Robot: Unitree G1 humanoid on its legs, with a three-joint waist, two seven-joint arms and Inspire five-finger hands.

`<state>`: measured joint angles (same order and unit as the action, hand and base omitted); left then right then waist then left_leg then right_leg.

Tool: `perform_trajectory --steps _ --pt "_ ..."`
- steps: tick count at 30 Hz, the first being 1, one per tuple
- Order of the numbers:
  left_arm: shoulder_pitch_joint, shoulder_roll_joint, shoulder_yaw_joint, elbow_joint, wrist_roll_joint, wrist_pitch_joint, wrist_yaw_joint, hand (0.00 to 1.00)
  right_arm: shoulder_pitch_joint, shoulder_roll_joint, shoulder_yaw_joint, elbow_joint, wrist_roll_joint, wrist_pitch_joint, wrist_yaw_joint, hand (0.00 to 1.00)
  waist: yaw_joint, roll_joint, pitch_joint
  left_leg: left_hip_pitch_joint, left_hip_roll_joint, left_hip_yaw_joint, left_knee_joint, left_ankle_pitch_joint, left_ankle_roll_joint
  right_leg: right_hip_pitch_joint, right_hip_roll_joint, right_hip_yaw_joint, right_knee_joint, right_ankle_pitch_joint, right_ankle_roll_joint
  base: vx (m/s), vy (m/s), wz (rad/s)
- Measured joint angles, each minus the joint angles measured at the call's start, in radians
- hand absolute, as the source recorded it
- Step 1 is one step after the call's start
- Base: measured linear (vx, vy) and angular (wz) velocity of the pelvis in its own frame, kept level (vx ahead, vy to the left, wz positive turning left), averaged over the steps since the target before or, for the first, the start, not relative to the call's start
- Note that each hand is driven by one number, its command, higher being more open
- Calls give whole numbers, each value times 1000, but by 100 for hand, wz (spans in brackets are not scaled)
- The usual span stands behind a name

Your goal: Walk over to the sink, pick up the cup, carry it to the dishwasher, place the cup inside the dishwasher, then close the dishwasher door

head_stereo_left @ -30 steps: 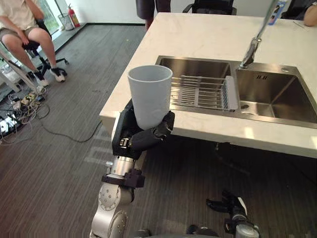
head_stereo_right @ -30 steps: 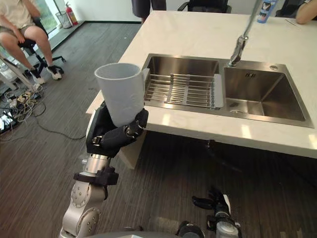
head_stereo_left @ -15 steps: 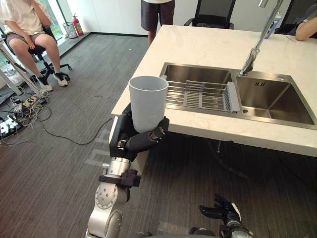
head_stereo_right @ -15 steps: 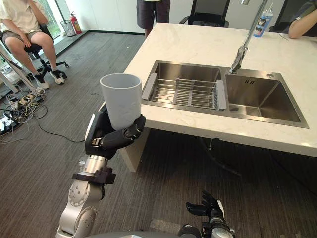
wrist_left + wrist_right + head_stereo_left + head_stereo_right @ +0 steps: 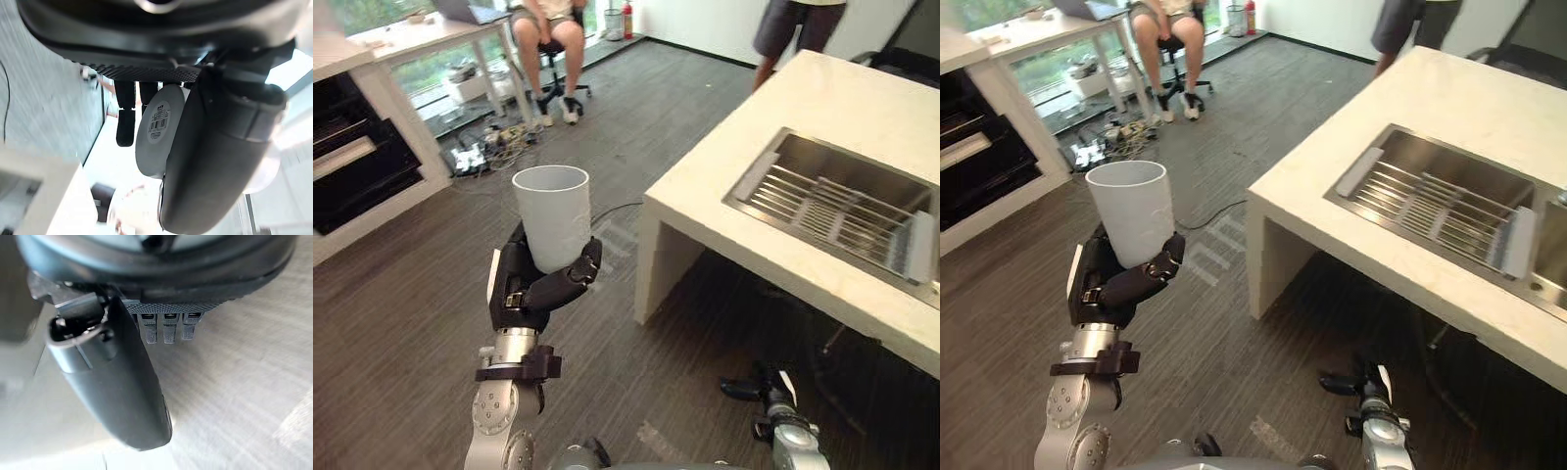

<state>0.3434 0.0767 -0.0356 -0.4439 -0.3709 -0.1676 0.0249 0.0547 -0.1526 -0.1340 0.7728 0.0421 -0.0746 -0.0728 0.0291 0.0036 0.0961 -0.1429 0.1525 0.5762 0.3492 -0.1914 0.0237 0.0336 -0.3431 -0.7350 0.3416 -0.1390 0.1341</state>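
You've got one cup [image 5: 552, 215] in shot. Two hands: the left hand [image 5: 533, 286] and the right hand [image 5: 756, 390]. One table [image 5: 862, 98], and that's one sink [image 5: 847, 160] set into it, with one rack [image 5: 832, 211] inside the sink. Two people at the far end: one seated person [image 5: 548, 15], one standing person [image 5: 795, 22]. One fire extinguisher [image 5: 626, 18] between them.

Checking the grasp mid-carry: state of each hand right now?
Left hand: shut on the cup, fingers curled round its lower part.
Right hand: open, fingers relaxed, holding nothing.
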Motion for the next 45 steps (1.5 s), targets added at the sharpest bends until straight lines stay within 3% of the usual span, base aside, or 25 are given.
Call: perform_trajectory --steps 1,2,3,4,5,7,8,11,14,15,16,19,23,24,30,31,36,40,42,43,44,45 --pt "7 0 3 -1 0 0 1 30 -1 1 7 0 -2 0 0 90 1 -5 3 -4 -10 -17 14 -14 2 3 -23 -7 31 -14 -1 -3 212 74" --pt "19 -2 8 -4 0 0 3 30 -2 0 20 -3 -7 0 2 90 -2 -5 5 -14 -33 -55 31 -31 14 -3 -58 8 111 -23 -41 48 199 115" --pt "25 -1 7 -16 0 2 4 30 -1 1 30 -3 -7 4 3 90 -13 -17 14 -24 -63 -111 39 -41 30 -36 -85 117 210 0 -83 80 166 132" --pt "28 0 7 -25 0 2 4 30 -1 4 34 -3 -8 7 5 90 -19 -11 13 -21 -79 -142 38 -40 37 -57 -90 180 263 19 -109 141 145 177" --pt "26 1 8 -44 0 -3 5 30 3 15 39 -3 -9 8 7 90 -28 -11 18 -25 -102 -224 37 -43 54 -97 -75 297 342 -6 -106 193 78 161" --pt "25 2 13 -50 -1 -9 11 30 3 20 53 -4 -17 7 9 90 -25 -8 20 -27 -117 -296 36 -45 60 -117 -12 385 315 -75 -99 190 48 144" --pt "25 3 21 -50 -3 -15 17 30 2 21 67 -5 -28 7 10 90 -25 -8 19 -28 -132 -349 35 -39 55 -139 43 465 270 -106 -97 196 30 141" --pt "22 5 32 -49 -22 -16 23 30 10 22 75 -51 -37 7 14 90 -24 -8 19 -23 -172 -444 40 -34 58 -187 139 651 138 -125 -73 201 -20 131" --pt "24 5 34 -43 -23 -20 22 30 14 22 75 -108 -39 7 19 90 -1 -14 15 -2 -183 -518 47 -45 39 -184 170 640 2 -72 -55 276 -159 99" --pt "24 8 36 -33 -23 -31 22 30 14 20 83 -128 -45 0 22 90 7 -24 9 -4 -183 -549 62 -58 16 -177 182 623 -66 15 -65 212 -222 77" --pt "27 7 37 -12 -24 -34 21 30 8 12 84 -129 -47 -5 26 90 10 -18 -1 -5 -171 -586 74 -71 -7 -145 199 610 -96 30 -26 219 -239 72" --pt "58 -13 39 -10 -24 -34 19 30 -2 -21 98 -138 -61 -6 27 90 31 -12 -13 4 -125 -638 58 -87 -41 -75 254 553 -193 48 -48 208 -238 40" --pt "76 -22 47 -10 -24 -34 14 30 10 -57 102 -145 -84 -7 24 90 39 -14 -15 50 -119 -659 6 -81 -58 -16 267 535 -246 50 -51 124 -120 17" --pt "71 -21 79 -12 -24 -34 13 30 35 -4 107 -177 -87 -7 23 90 39 -60 -38 28 -154 -675 -27 -29 -38 -12 248 547 -303 103 -58 37 -19 3" --pt "79 -25 85 -11 -24 -34 16 30 45 4 125 -175 -88 -10 24 90 39 -72 -42 57 -143 -629 -56 -26 -37 -20 255 587 -311 105 -55 8 -8 -19" --pt "80 -28 81 -7 -24 -34 16 30 61 15 123 -177 -88 -16 24 90 26 -75 -58 72 -139 -614 -89 -16 -39 -20 253 590 -314 105 -56 34 -44 -25" --pt "70 -30 27 64 -22 -29 14 30 135 20 109 -176 -88 -6 8 90 -33 -76 -91 93 -135 -613 -163 29 -77 -15 243 488 -324 101 -63 60 -67 9" --pt "-36 -43 -36 178 -19 12 15 30 107 18 70 -176 -84 8 -35 90 -53 -56 -47 29 -130 -569 -74 39 -97 32 237 312 -318 100 -67 -71 -67 80" --pt "-67 -48 -42 169 -19 20 18 30 54 6 63 -177 -83 13 -62 90 -57 -39 -14 -22 -104 -467 -14 27 -92 44 236 259 -299 92 -76 -169 14 121" --pt "-67 -49 -40 149 -20 18 22 30 17 -8 60 -182 -83 10 -70 90 -55 -14 2 -48 -30 -295 17 -28 -29 45 249 221 -287 83 -81 -152 46 74" --pt "-66 -46 -37 142 -20 17 23 30 3 -10 60 -182 -83 9 -75 90 -42 -11 10 -51 6 -227 43 -38 -14 48 248 204 -284 72 -78 -170 79 86" --pt "-63 -43 -31 141 -20 16 25 30 -18 -18 59 -186 -83 9 -83 90 -30 -1 21 -50 72 -94 77 -49 -11 57 241 169 -279 66 -69 -51 119 101"
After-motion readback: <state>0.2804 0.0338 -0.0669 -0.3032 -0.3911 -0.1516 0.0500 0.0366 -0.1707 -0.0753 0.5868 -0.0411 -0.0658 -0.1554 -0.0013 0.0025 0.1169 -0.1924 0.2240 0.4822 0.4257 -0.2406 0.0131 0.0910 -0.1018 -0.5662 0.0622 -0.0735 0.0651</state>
